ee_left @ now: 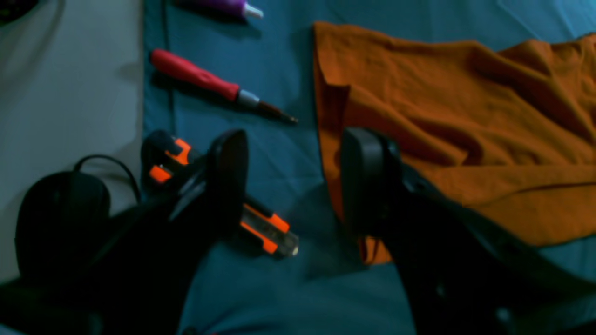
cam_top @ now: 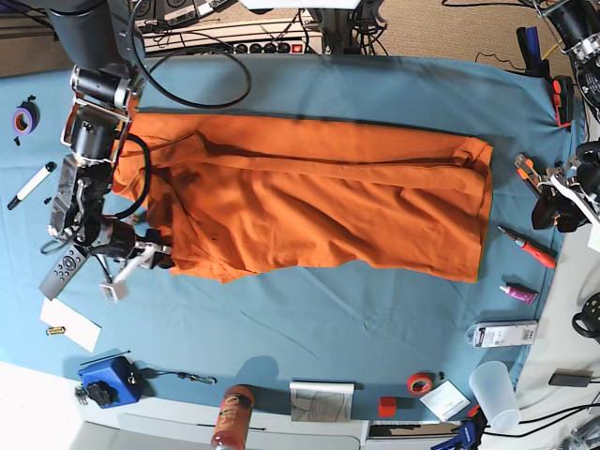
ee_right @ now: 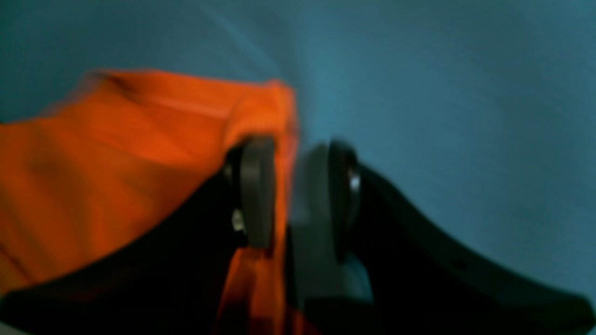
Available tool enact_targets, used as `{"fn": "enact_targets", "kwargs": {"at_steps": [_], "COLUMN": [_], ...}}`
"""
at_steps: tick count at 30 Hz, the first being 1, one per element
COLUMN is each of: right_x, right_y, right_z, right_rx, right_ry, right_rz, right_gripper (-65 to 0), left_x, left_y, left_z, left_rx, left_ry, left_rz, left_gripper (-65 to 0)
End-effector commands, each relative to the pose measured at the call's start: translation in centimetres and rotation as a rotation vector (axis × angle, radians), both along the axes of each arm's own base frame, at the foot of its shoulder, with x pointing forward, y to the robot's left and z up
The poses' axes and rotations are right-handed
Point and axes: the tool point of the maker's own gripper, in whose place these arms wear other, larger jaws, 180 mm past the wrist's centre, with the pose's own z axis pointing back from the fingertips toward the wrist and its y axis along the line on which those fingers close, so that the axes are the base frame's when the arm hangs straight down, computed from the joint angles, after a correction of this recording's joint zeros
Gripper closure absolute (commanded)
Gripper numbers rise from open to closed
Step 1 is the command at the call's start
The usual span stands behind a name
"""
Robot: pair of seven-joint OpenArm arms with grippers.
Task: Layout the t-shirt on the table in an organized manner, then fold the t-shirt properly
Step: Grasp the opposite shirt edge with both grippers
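The orange t-shirt lies spread lengthwise across the blue-teal table, wrinkled, with one long edge folded over. At the shirt's left end, my right gripper sits at the lower corner. The blurred right wrist view shows that gripper with its jaws a little apart and the t-shirt edge running up between them over the table. My left gripper stands partly open with nothing in it. It hovers over the table at the t-shirt edge, and one finger overlaps the cloth. In the base view the left gripper is just right of the shirt.
Beside the left gripper lie a red screwdriver, an orange-black cutter and a purple tube, near the table's edge. A remote and marker lie left. A bottle, tape roll and cup line the front.
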Motion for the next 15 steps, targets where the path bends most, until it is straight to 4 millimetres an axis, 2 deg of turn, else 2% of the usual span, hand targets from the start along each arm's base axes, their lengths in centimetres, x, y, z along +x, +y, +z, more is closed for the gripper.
{"fn": "enact_targets", "kwargs": {"at_steps": [1,4,9,11,15], "right_x": [1.0,0.7,0.6,0.4,0.0], "right_y": [-0.2,0.7,0.8,0.8,0.9], "right_z": [1.6,1.1,1.0,0.9,0.6], "right_rx": [-0.001,0.012,0.011,0.009,0.005], "right_ry": [-0.042,-0.032,-0.024,-0.012,0.014], "right_rz": [0.008,0.029,0.032,0.037,0.048], "right_gripper": [-20.1,-20.1,-20.1,-20.1,-20.1], "left_x": [0.8,1.1,2.2,3.9,7.9], "left_y": [0.1,-1.2,-6.4,-6.9,-7.4], "left_z": [1.7,1.5,-0.1,-0.6,0.0], "left_rx": [0.004,-0.046,-0.05,0.039,0.146], "left_ry": [-0.071,-0.113,-0.113,-0.117,-0.116], "left_rz": [0.001,0.0,-0.131,-0.108,-0.082], "left_gripper": [-33.1,-33.1,-33.1,-33.1,-33.1]}}
